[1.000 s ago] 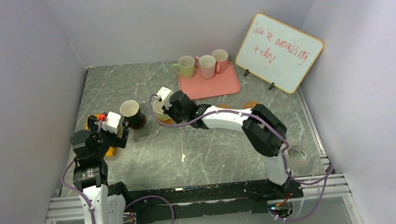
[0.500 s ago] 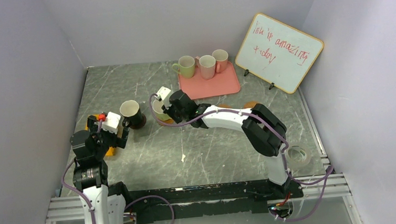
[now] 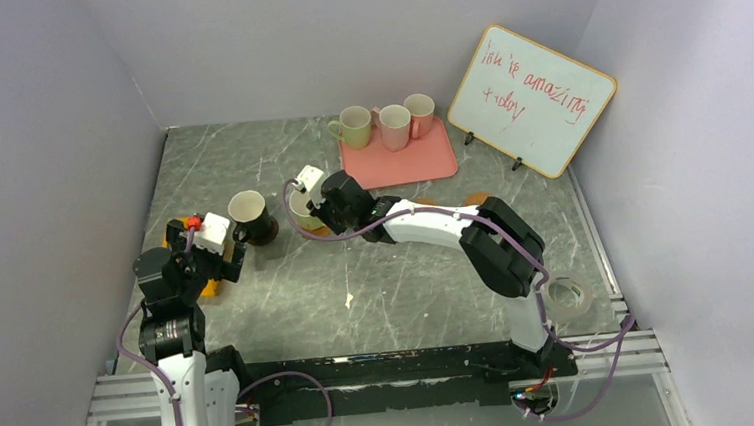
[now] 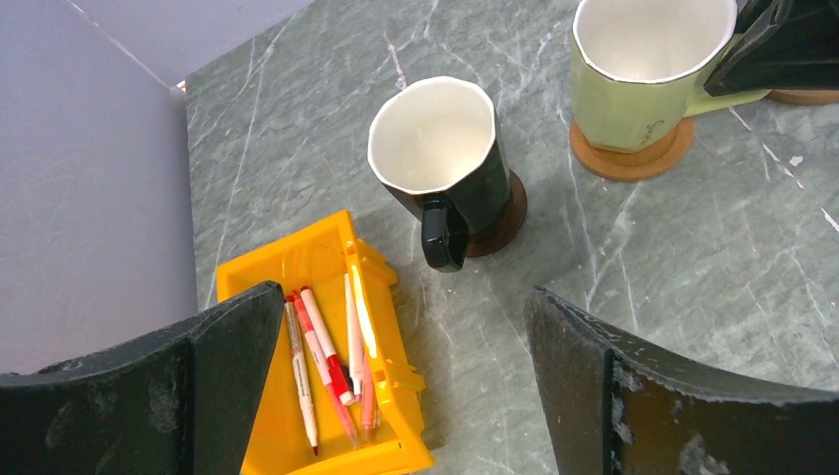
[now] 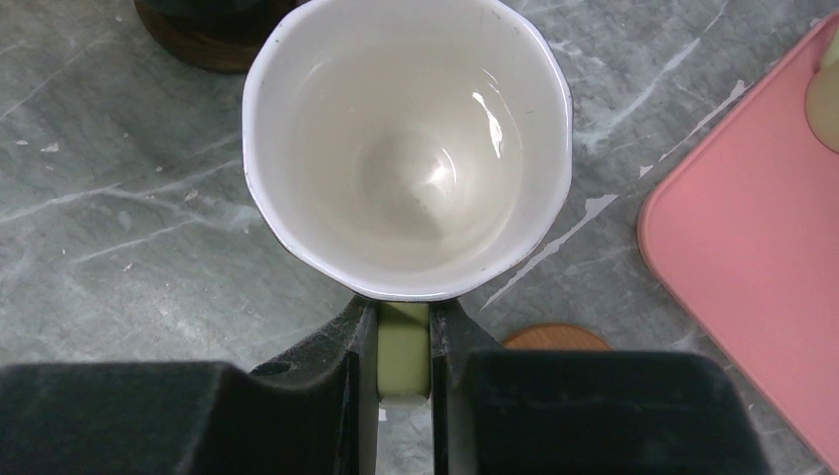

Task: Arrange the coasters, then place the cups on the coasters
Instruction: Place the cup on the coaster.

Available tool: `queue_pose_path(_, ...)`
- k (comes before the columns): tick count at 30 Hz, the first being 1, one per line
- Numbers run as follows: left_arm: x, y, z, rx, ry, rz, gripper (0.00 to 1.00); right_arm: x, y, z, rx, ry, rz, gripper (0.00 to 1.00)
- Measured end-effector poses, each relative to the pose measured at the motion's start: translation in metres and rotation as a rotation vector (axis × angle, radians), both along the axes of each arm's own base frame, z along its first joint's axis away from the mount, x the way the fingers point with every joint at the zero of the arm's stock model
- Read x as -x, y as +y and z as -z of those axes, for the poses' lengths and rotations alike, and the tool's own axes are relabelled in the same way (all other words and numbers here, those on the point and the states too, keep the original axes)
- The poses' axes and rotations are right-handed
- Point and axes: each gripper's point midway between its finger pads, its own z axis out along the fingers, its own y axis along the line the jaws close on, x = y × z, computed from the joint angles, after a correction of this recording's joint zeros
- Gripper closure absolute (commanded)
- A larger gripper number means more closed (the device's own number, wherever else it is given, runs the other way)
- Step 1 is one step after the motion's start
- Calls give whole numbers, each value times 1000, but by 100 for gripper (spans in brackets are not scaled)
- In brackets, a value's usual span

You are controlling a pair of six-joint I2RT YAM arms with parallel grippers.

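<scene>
A black cup (image 4: 440,148) stands on the dark brown coaster (image 4: 503,220). Beside it a pale green cup (image 5: 406,148) rests on an orange-tan coaster (image 4: 633,161). My right gripper (image 5: 403,332) is shut on this cup's green handle. A second orange-tan coaster (image 5: 554,336) lies just behind the gripper. My left gripper (image 4: 404,307) hangs open and empty, short of the dark cup's handle. Three more cups, one pale green (image 3: 355,126) and two pink (image 3: 395,126), stand on the pink tray (image 3: 404,161). Another coaster (image 3: 476,199) peeks out past the right arm.
A yellow bin (image 4: 297,287) holding several pens sits under my left gripper, close to the left wall. A whiteboard (image 3: 531,100) leans at the back right. A roll of tape (image 3: 566,296) lies near the right arm's base.
</scene>
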Motion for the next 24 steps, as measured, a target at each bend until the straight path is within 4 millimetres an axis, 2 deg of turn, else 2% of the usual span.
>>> queue_pose_path(24, 0, 0, 0, 0, 0, 0, 4, -1, -2, 0, 18, -6, -10, 100)
